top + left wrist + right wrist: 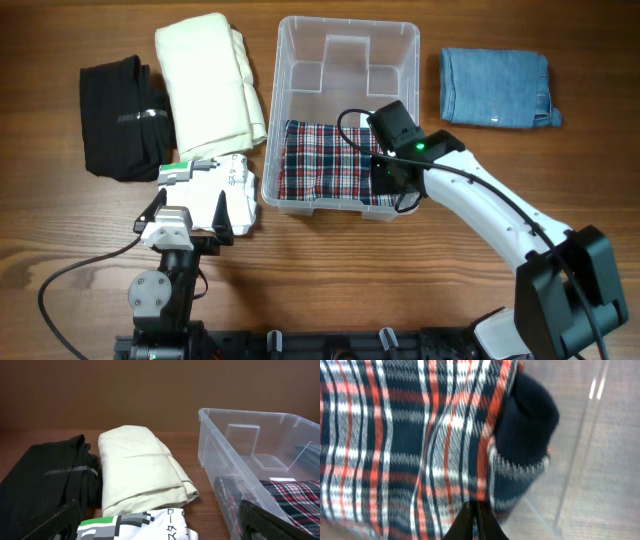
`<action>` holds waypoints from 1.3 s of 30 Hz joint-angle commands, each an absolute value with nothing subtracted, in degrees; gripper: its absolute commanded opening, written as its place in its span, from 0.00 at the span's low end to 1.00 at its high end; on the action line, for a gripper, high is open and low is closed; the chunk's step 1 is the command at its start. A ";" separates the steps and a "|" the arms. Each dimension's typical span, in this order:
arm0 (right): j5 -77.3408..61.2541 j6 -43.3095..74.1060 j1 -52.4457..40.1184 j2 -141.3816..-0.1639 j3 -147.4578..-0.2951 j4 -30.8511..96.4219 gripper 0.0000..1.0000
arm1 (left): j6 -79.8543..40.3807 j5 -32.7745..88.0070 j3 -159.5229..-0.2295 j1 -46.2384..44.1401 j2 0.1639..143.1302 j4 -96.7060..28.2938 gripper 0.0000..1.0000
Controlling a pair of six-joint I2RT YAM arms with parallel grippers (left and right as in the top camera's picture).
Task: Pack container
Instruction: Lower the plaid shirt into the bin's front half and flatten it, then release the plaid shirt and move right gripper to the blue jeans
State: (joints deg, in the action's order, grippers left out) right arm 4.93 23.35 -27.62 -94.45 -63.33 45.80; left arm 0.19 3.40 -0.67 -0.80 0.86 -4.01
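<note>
The clear container (345, 40) stands at the table's far middle, with a folded plaid cloth (320, 160) lying in its near half. My right gripper (385, 165) reaches inside the container at the cloth's right edge. In the right wrist view its jaws (476, 520) are shut on the plaid cloth (395, 435), beside a dark navy fold (530, 410) and the container's floor (600, 460). My left gripper (190, 205) is open over a white printed shirt (235, 180) left of the container. In the left wrist view the shirt (135, 527) lies between the open fingers (160, 527), with the container (220, 440) to the right.
A folded cream cloth (210, 80) and a folded black garment (120, 115) lie at the far left; both show in the left wrist view, the cream cloth (140, 465) and the black garment (45, 475). Folded blue jeans (495, 88) lie right of the container.
</note>
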 commanded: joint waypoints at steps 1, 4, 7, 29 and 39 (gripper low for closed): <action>2.90 23.27 -27.86 -92.79 -70.43 47.53 0.05 | 1.08 4.47 -0.34 -0.99 0.93 -4.03 1.00; 2.57 22.50 -27.86 -91.79 -71.85 46.94 0.06 | 1.08 4.47 -0.34 -0.99 0.93 -4.03 1.00; 2.59 22.50 -27.83 -92.01 -71.77 45.82 0.07 | 1.08 4.47 -0.34 -0.99 0.93 -4.03 1.00; 9.41 22.48 -27.79 -103.63 -72.05 45.67 0.11 | 1.08 4.47 -0.34 -0.99 0.93 -4.03 1.00; 6.11 21.21 -26.92 -91.00 -82.56 52.40 0.15 | 1.08 4.47 -0.34 -0.99 0.93 -4.03 1.00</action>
